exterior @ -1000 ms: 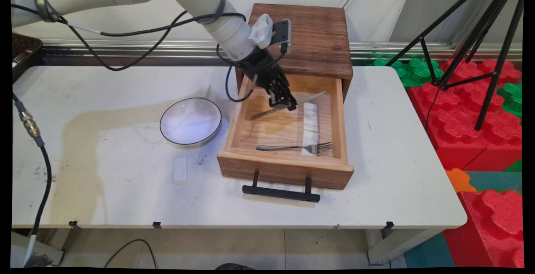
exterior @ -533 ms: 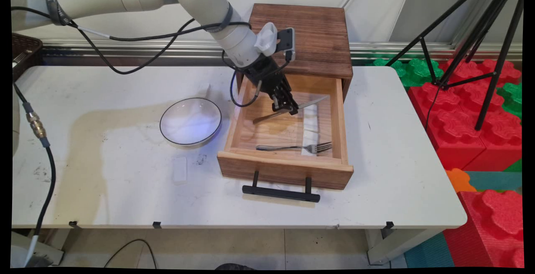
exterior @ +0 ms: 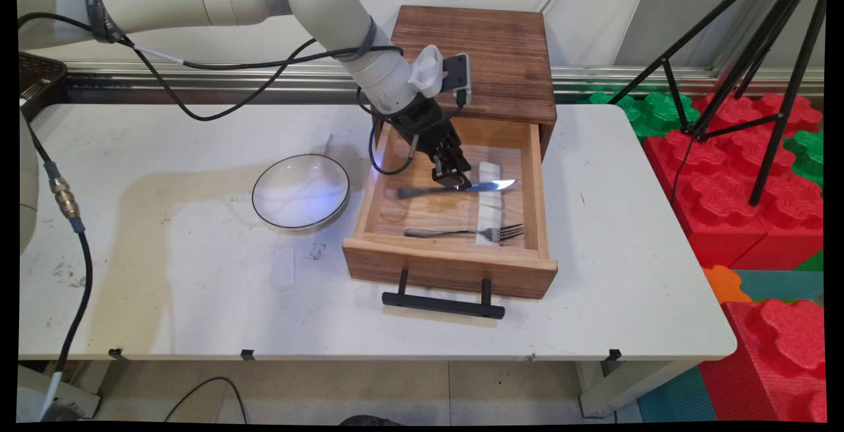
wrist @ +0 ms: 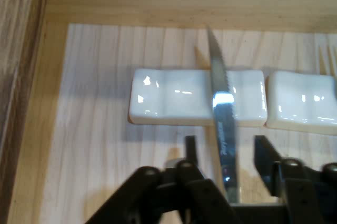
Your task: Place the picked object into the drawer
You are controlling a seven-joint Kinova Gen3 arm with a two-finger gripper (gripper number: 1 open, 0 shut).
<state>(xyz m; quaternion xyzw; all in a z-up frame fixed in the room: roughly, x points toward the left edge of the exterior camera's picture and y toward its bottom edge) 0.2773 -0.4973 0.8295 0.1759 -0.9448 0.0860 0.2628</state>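
Observation:
A silver table knife (exterior: 461,188) lies crosswise in the open wooden drawer (exterior: 452,264), with its blade resting on a white ceramic cutlery rest (exterior: 490,173). My gripper (exterior: 456,180) hovers right over the knife's middle. In the hand view the knife (wrist: 222,113) runs up between the two fingers (wrist: 190,145), with a gap on each side, and crosses the white rest (wrist: 174,98). The gripper (wrist: 225,148) is open and holds nothing. A fork (exterior: 465,232) lies nearer the drawer front, its tines on a second white rest (exterior: 486,234).
The drawer sticks out of a dark wooden cabinet (exterior: 488,56) and has a black handle (exterior: 443,305). A white bowl with a dark rim (exterior: 301,190) sits left of the drawer. A small white block (exterior: 284,267) lies in front of the bowl. A black tripod (exterior: 738,56) stands at right.
The gripper moved down and slightly right into the drawer. The knife went from tilted in the grip to lying level, blade on the white rest, and the fingers let go of it.

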